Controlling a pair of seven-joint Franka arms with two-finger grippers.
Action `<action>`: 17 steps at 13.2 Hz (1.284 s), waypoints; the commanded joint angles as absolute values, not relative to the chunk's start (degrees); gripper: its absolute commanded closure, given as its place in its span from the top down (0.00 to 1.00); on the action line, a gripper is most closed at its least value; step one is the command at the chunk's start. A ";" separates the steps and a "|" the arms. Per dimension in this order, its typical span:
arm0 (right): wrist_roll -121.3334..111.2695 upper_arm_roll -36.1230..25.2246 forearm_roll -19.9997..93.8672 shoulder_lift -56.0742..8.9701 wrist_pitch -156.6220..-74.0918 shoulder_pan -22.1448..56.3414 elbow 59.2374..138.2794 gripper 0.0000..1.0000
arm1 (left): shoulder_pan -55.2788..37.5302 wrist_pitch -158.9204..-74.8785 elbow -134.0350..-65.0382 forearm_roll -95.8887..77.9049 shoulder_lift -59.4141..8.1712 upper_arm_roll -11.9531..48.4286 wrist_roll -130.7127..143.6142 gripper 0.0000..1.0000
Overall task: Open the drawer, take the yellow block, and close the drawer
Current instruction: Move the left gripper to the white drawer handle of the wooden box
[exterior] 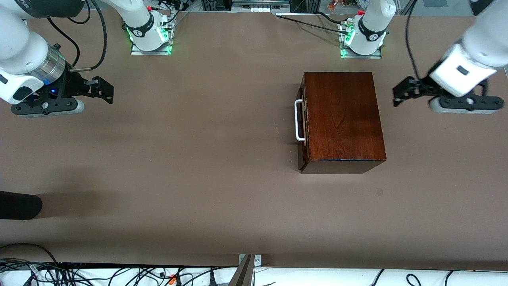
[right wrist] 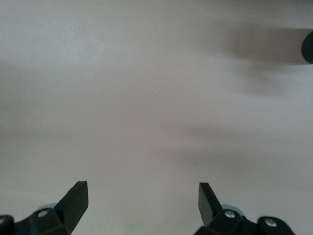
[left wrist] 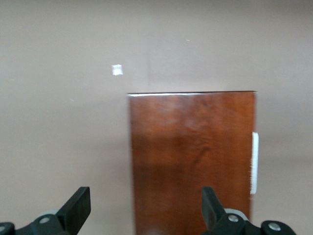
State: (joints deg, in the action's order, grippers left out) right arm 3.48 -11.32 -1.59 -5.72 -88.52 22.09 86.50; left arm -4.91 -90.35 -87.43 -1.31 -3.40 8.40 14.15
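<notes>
Nothing started yet: the drawer (exterior: 303,121) was shut and both arms hung clear of the mahogany box (exterior: 342,119).

I saw the box standing on the brown surface (exterior: 198,159) toward the left arm's end, its drawer front flush and the white bar handle (exterior: 298,120) facing the right arm's end. The yellow block was not visible anywhere; I judged it to be inside the closed drawer. My left end effector (exterior: 398,96) hovered over the surface just beside the box, fingers spread wide and empty. My right end effector (exterior: 104,89) hung over bare surface well apart from the box, also wide and empty. The next move, I judged, called for bringing one set of fingers around the handle and pulling straight out.
</notes>
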 commanded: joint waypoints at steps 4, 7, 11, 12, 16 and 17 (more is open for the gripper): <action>3.60 -11.43 -2.11 -5.71 -87.54 22.24 85.52 1.00 | -8.94 -90.44 -85.96 4.01 -7.19 27.13 38.26 1.00; 3.60 -11.43 -2.20 -5.71 -87.54 22.32 85.52 1.00 | -18.42 -90.44 -84.38 8.86 -12.55 28.39 48.24 1.00; 3.60 -11.43 -2.20 -5.71 -87.54 22.32 85.52 1.00 | -23.38 -90.79 -84.81 16.60 -19.06 28.30 53.88 1.00; 3.60 -11.43 -2.20 -5.71 -87.54 22.24 85.52 1.00 | -23.29 -90.97 -84.73 16.70 -20.55 28.04 53.96 1.00; 3.60 -11.51 -2.20 -5.71 -87.54 22.24 85.52 1.00 | -23.29 -94.04 -87.01 20.82 -25.12 27.86 53.88 1.00; 3.60 -11.43 -2.20 -5.71 -87.63 22.24 85.52 1.00 | -23.38 -94.30 -87.01 21.44 -26.09 27.86 53.96 1.00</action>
State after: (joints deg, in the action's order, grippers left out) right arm 3.48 -11.39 -1.59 -5.71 -88.50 22.09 86.46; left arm -23.01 -93.62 -87.29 19.02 -24.24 27.65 53.71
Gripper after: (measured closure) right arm 0.000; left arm 0.000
